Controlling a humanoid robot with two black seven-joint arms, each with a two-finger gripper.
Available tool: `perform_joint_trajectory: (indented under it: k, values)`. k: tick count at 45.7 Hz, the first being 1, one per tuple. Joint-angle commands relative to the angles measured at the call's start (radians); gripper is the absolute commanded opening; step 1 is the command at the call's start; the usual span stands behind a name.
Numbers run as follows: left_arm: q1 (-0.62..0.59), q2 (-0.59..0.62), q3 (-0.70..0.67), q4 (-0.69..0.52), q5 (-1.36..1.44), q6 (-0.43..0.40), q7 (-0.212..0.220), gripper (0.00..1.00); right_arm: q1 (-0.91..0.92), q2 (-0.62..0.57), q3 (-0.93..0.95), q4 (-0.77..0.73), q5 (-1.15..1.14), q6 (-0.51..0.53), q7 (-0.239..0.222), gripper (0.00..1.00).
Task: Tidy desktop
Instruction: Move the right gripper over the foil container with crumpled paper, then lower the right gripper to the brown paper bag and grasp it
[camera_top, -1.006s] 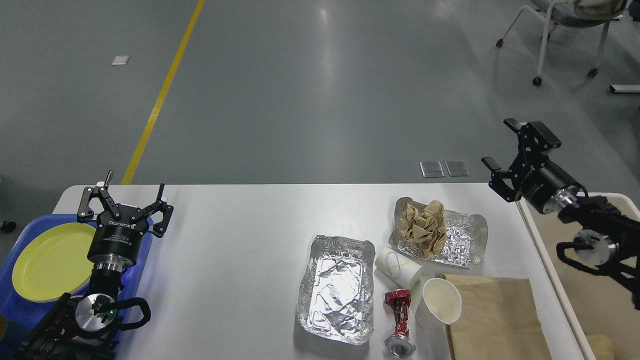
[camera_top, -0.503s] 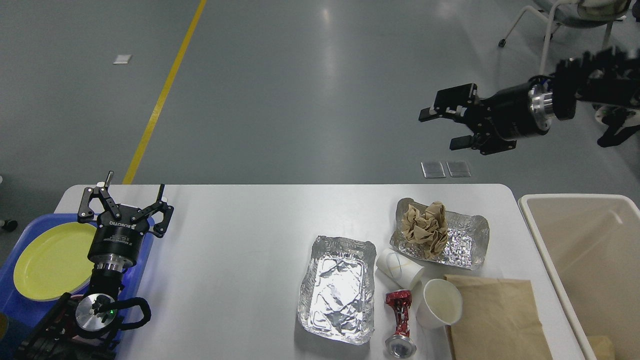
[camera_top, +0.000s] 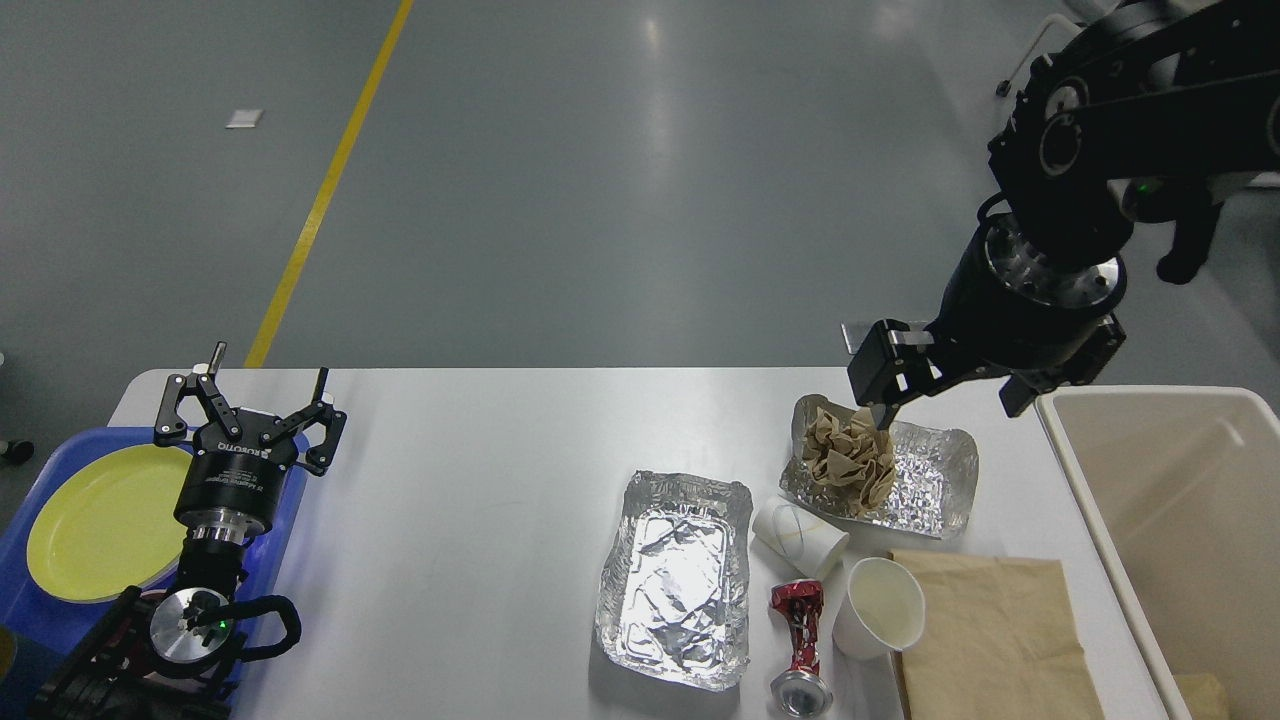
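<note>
The white desktop (camera_top: 480, 500) carries litter on its right half. A crumpled brown paper ball (camera_top: 848, 455) lies in the far foil tray (camera_top: 935, 480). An empty foil tray (camera_top: 675, 580) sits nearer the front. Beside it are a tipped paper cup (camera_top: 797, 537), an upright paper cup (camera_top: 880, 605), a crushed red can (camera_top: 798, 645) and a brown paper bag (camera_top: 990, 630). My right gripper (camera_top: 948, 398) hangs open, pointing down well above the far tray, clear of the paper ball. My left gripper (camera_top: 250, 405) stands open and empty at the table's left end.
A cream bin (camera_top: 1165, 500) stands against the table's right edge. A blue tray (camera_top: 285, 520) holding a yellow plate (camera_top: 100, 520) sits at the far left, beside my left arm. Grey floor with a yellow line lies beyond the table.
My right arm swung up and left from over the bin, then turned downward and dropped over the far foil tray. The left arm and the litter have not moved.
</note>
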Motion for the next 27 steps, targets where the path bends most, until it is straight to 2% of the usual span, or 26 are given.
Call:
perform_joint_trajectory:
  k: [1,13,17,20,24,27]
  values:
    - [0.0,0.0,0.0,0.0,0.0,0.0,0.0,0.96,0.015,-0.004,-0.026,0.037,0.006,0.001,0.002,1.0]
    - [0.0,0.0,0.0,0.0,0.0,0.0,0.0,0.96,-0.019,-0.029,-0.106,0.031,0.006,-0.022,0.017,1.0]
    - [0.0,0.0,0.0,0.0,0.0,0.0,0.0,0.96,-0.069,-0.104,-0.152,0.029,-0.022,-0.039,0.068,1.0]
    - [0.0,-0.002,0.0,0.0,0.0,-0.001,0.0,0.96,-0.126,-0.168,-0.18,0.023,-0.092,-0.068,0.132,1.0]
    - [0.0,0.0,0.0,0.0,0.0,0.0,0.0,0.96,-0.224,-0.19,-0.219,0.017,-0.209,-0.137,0.209,1.0]
    - [0.0,0.0,0.0,0.0,0.0,-0.001,0.0,0.96,-0.291,-0.201,-0.227,0.021,-0.232,-0.189,0.227,1.0]
